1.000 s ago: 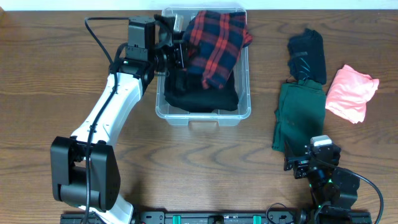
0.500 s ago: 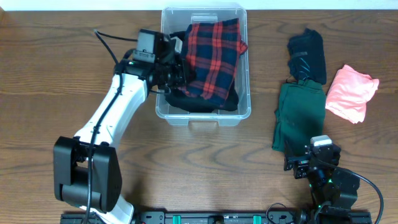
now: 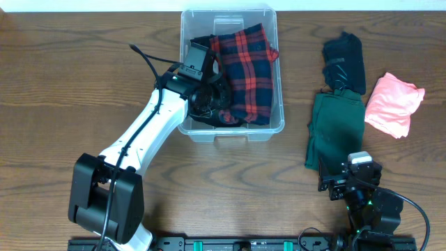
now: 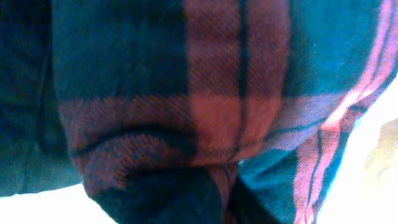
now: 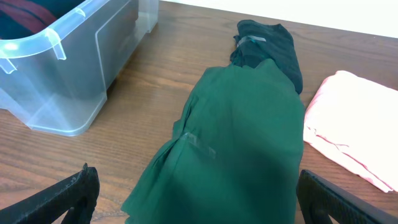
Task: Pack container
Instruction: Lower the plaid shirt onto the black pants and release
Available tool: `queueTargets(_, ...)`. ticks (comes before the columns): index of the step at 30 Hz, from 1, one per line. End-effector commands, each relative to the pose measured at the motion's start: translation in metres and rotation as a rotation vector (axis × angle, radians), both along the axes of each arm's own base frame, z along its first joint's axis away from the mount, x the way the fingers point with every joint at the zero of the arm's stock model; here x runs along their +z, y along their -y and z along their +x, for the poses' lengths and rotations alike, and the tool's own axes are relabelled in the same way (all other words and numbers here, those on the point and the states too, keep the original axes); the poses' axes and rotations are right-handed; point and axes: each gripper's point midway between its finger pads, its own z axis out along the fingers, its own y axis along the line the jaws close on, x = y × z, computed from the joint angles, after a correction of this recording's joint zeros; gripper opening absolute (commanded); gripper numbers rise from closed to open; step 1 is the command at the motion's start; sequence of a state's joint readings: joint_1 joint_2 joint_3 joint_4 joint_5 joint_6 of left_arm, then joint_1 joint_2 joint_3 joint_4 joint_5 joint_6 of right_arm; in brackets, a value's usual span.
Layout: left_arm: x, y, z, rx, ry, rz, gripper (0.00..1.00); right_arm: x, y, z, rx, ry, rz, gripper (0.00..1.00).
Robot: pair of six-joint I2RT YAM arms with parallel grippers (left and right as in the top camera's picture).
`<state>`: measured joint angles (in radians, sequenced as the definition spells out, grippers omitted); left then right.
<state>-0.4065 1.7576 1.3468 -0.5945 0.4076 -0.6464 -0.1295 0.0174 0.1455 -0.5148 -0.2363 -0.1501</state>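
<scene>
Left gripper reaches into the container, which sits top centre, close against a plaid garment; cloth fills its camera, so its jaw state cannot be told. Packing looks partly done: a green garment, a dark garment and a pink garment lie outside. Right gripper is spread wide and empty.

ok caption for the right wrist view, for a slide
Green garment between the clear container and a pink cloth, right claw open in front.

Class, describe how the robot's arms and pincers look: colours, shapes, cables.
The left arm has a white link between black joints, a boxy black base and thin black cables. The right arm shows black blocky housings and a black cable; its pincer fingers are black.
</scene>
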Motion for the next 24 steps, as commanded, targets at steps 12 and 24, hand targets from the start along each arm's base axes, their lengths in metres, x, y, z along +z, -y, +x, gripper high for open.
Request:
queueTargets(12,0.165,-0.018,-0.012,-0.136,0.583,-0.006,0.98,-0.001,-0.003,0.0,0.013,0.0,0.002,0.99)
queueTargets(24,0.157,0.001,0.061,-0.355,0.943,0.223,0.82,-0.001,-0.003,0.0,0.013,0.0,0.002,0.99)
